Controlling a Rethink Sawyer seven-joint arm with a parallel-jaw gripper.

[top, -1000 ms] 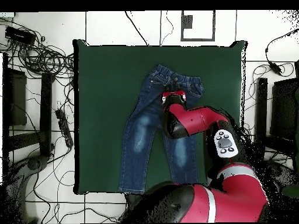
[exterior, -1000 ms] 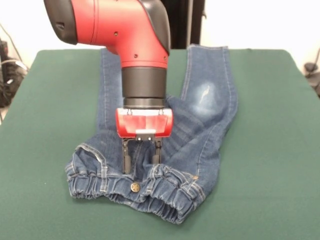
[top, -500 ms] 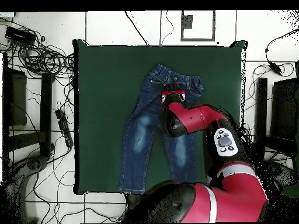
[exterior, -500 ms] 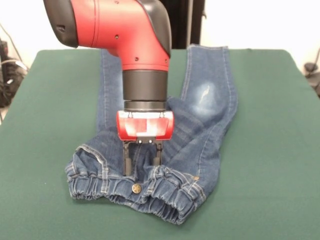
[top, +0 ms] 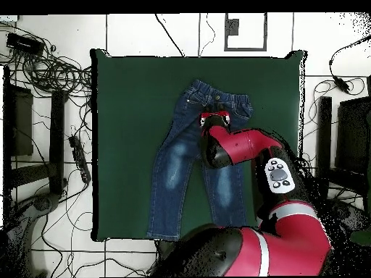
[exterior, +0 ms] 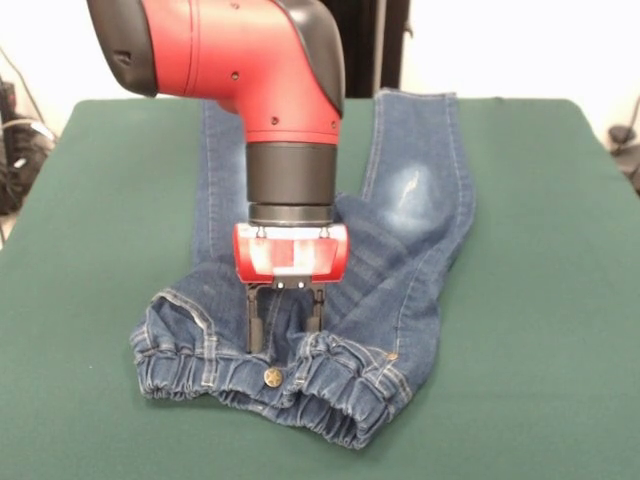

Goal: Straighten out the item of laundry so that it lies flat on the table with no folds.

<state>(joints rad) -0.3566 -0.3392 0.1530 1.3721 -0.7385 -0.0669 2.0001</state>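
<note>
Denim jeans (exterior: pixel 400 250) crotch hidden behind end effector (exterior: pixel 285 330); fingers apart.

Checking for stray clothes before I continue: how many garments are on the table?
1: the jeans lie mid-table, waistband toward the front camera, under the open gripper. The arm could hide something small.

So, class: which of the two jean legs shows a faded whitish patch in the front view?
The leg to the picture's right of the arm; the other leg shows one too, partly hidden by the arm.

Bare table (exterior: pixel 540 300) all around the jeans (exterior: pixel 420 230), bunched waistband (exterior: pixel 300 385) beneath claw (exterior: pixel 285 325)
</note>
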